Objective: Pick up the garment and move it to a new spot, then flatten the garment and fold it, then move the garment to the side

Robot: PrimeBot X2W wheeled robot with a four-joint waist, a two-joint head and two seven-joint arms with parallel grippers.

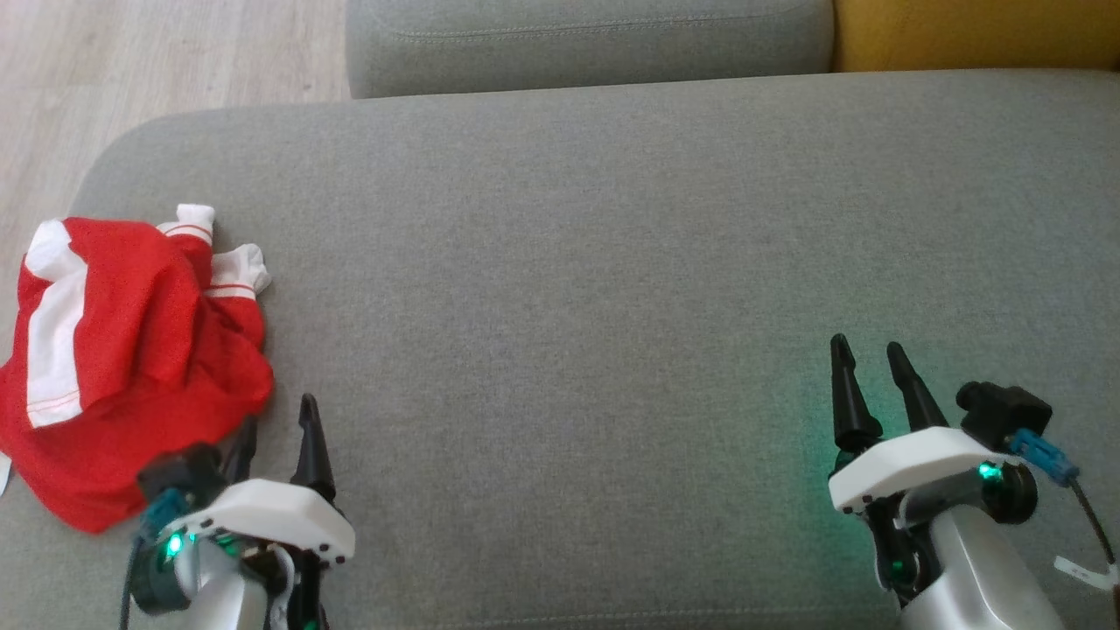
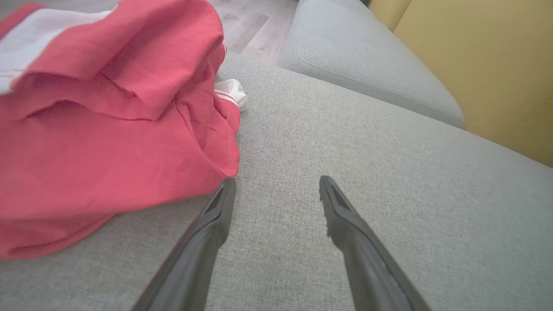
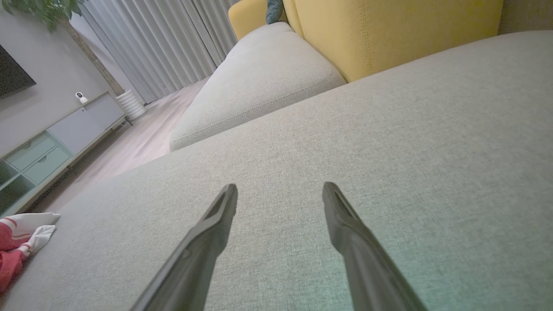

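A crumpled red garment [image 1: 131,350] with white stripes and white cuffs lies at the left end of the grey sofa cushion [image 1: 569,262]. My left gripper [image 1: 278,418] is open just beside the garment's lower right edge, nothing between its fingers. Through the left wrist camera the garment [image 2: 99,129] bulks at the left, and the left gripper [image 2: 276,183] has its left fingertip right at the cloth's hem. My right gripper [image 1: 866,350] stands open over bare cushion at the lower right. In the right wrist view the open right gripper [image 3: 280,190] points along the cushion, with the garment [image 3: 17,242] far left.
A second grey cushion [image 1: 586,39] and a yellow backrest [image 1: 971,35] lie behind. Wooden floor [image 1: 131,61] shows past the cushion's left edge, which the garment overhangs slightly. The right wrist view shows a low cabinet [image 3: 52,142], curtains [image 3: 164,39] and a plant.
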